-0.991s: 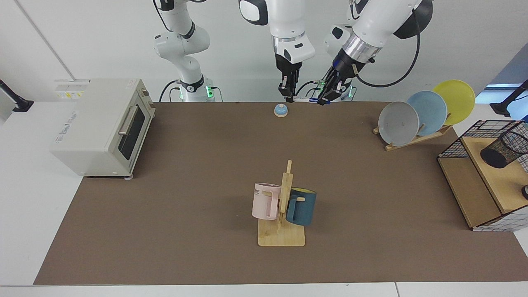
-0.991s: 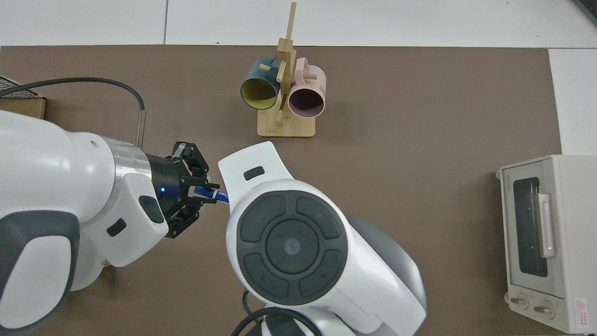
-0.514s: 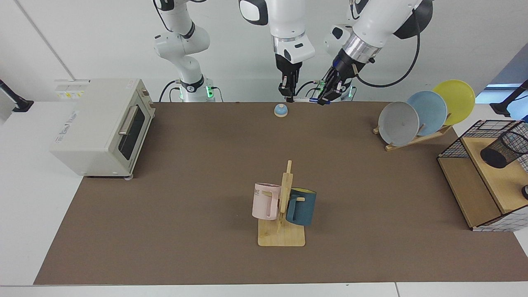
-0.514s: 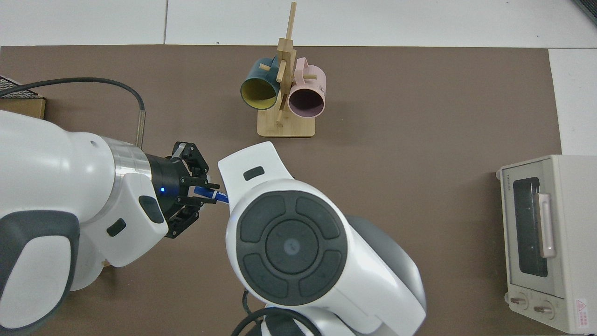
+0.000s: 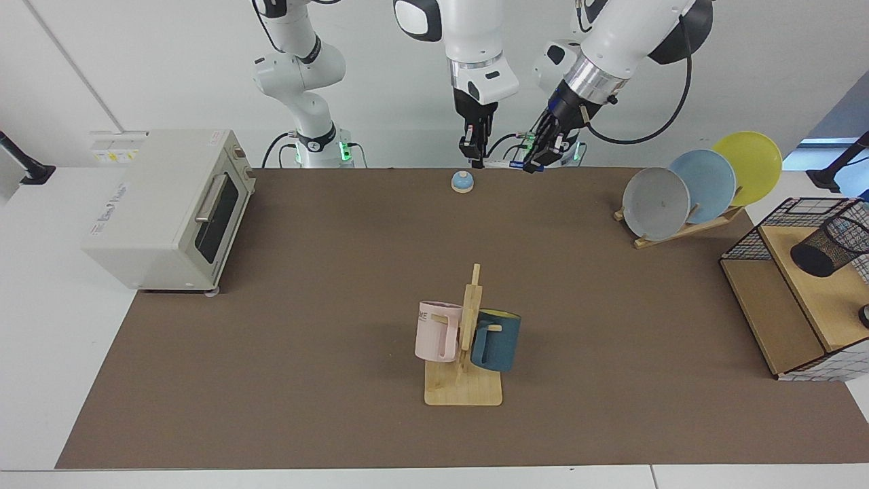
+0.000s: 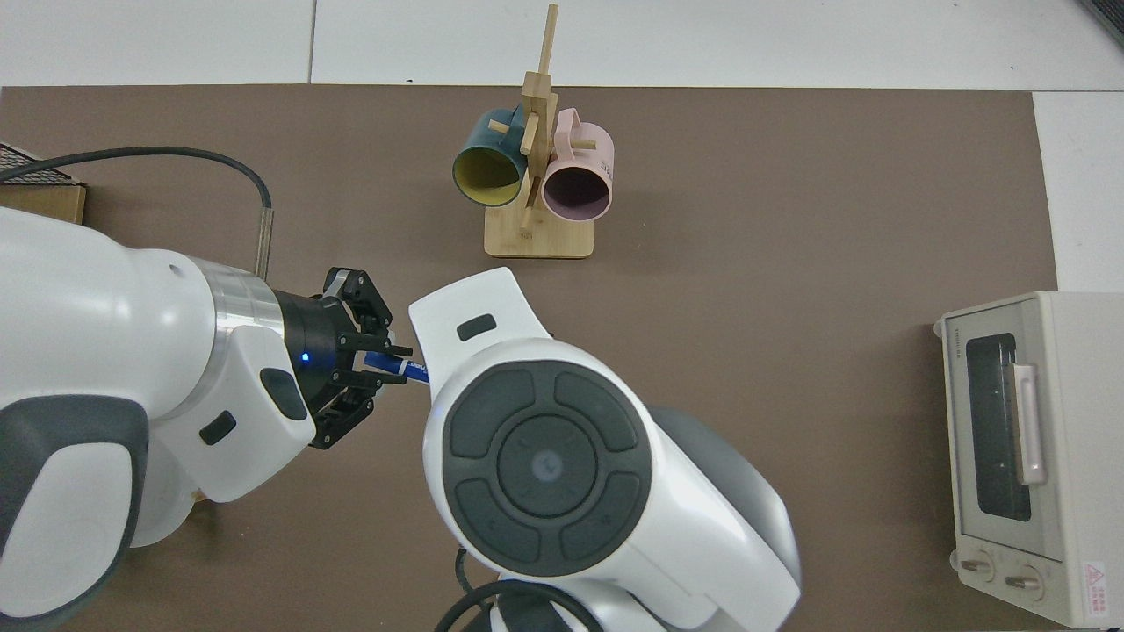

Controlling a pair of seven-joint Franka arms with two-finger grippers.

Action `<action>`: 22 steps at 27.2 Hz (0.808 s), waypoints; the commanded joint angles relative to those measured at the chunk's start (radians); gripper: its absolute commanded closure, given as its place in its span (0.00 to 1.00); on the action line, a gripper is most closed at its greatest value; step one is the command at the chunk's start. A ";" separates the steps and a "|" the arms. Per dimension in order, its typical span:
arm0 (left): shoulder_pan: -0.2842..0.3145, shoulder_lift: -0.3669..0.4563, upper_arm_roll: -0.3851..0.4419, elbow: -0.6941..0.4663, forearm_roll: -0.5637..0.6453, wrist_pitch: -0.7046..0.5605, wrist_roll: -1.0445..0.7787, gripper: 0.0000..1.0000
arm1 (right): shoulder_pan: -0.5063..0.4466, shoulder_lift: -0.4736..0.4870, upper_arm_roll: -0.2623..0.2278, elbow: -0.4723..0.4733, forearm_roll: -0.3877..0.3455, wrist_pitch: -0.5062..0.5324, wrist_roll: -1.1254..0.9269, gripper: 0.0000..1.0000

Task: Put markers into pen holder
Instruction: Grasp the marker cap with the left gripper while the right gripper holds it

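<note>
The marker (image 5: pixel 510 164) hangs level high above the table, its blue-capped end in my left gripper (image 5: pixel 533 161). From above, that gripper (image 6: pixel 379 362) has its fingers shut on the blue end of the marker (image 6: pixel 402 366). My right gripper (image 5: pixel 476 159) points down at the marker's white end; its own arm hides it in the top view. The pen holder (image 5: pixel 825 247), a black mesh cup, leans on the wooden board at the far right of the facing view, well away from both grippers.
A blue-domed bell (image 5: pixel 462 181) sits just in front of the grippers. A mug rack (image 5: pixel 464 353) with a pink and a blue mug stands mid-table. A toaster oven (image 5: pixel 170 207), a plate rack (image 5: pixel 686 197) and a wire-grid basket frame (image 5: pixel 787 285) line the sides.
Both grippers and the marker between them have stayed in place. Nothing else has moved either.
</note>
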 commanded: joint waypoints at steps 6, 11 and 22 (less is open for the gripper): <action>-0.005 -0.009 0.015 0.010 0.000 -0.033 -0.015 1.00 | -0.003 0.014 0.005 0.017 -0.027 0.000 0.061 1.00; -0.005 -0.009 0.017 0.010 0.002 -0.033 -0.015 1.00 | -0.006 0.011 0.005 0.011 -0.044 0.047 0.064 0.02; -0.003 -0.009 0.018 0.010 0.008 -0.041 -0.015 1.00 | -0.006 0.010 0.008 0.011 -0.042 0.055 0.069 0.00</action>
